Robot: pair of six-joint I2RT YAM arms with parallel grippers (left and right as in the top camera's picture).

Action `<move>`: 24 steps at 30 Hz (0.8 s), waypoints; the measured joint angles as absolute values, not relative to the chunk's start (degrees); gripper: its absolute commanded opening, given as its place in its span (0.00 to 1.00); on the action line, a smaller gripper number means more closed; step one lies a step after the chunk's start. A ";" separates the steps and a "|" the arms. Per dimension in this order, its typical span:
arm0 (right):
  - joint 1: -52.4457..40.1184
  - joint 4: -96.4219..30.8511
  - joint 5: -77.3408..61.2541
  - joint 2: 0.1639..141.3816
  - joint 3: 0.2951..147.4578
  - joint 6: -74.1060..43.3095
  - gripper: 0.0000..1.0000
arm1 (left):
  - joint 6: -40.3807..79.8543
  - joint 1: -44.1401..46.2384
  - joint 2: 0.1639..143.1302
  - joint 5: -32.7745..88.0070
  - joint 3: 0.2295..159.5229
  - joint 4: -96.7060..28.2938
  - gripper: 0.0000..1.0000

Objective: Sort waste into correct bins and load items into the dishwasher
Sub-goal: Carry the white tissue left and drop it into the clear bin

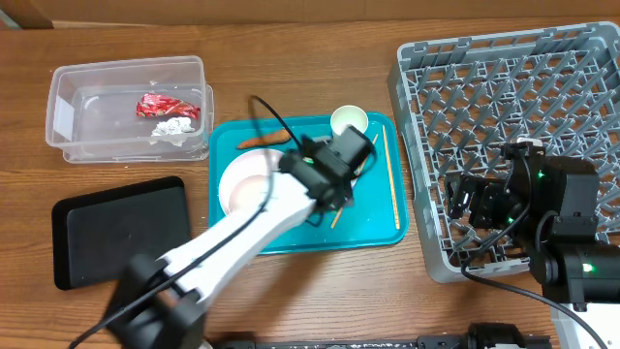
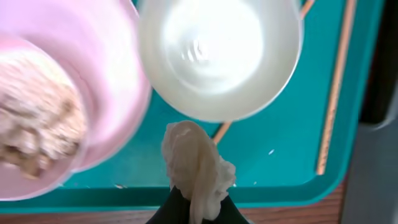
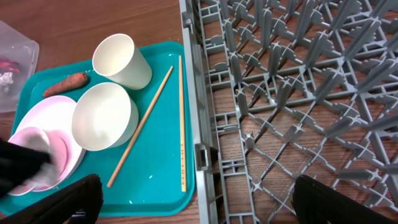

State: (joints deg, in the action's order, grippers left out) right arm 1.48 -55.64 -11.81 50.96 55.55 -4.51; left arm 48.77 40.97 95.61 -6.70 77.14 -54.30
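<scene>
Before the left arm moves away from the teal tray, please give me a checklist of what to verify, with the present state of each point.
1. Left gripper shut on the tissue: ok, the tissue is pinched between its fingers.
2. Tissue lifted clear of the white bowl and the pink bowl: cannot tell.
3. Clear tub has room beside the red wrapper: ok.
4. Right gripper out of the way: ok, it is open over the dish rack.
5. Pink bowl emptied of rice scraps: not ok, the scraps are inside.
</scene>
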 measured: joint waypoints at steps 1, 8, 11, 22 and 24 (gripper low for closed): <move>1.48 -55.64 -11.79 50.96 55.55 -4.49 1.00 | 47.88 40.01 94.52 -6.98 77.28 -54.50 0.10; 1.48 -55.64 -11.79 50.96 55.55 -4.49 1.00 | 40.95 25.32 88.38 -11.16 77.30 -52.05 0.09; 1.48 -55.61 -11.81 50.96 55.55 -4.49 1.00 | 37.10 17.54 88.05 -12.91 77.32 -47.27 0.10; 1.48 -55.51 -11.79 50.96 55.55 -4.49 1.00 | 30.44 -1.58 90.21 -15.27 77.34 -32.73 0.14; 1.48 -55.48 -11.81 50.96 55.55 -4.49 1.00 | 29.93 -2.81 91.92 -15.27 77.34 -31.57 0.32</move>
State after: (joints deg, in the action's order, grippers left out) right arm 1.48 -55.48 -11.81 50.96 55.55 -4.49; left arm 29.93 -2.81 91.92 -15.27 77.34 -31.57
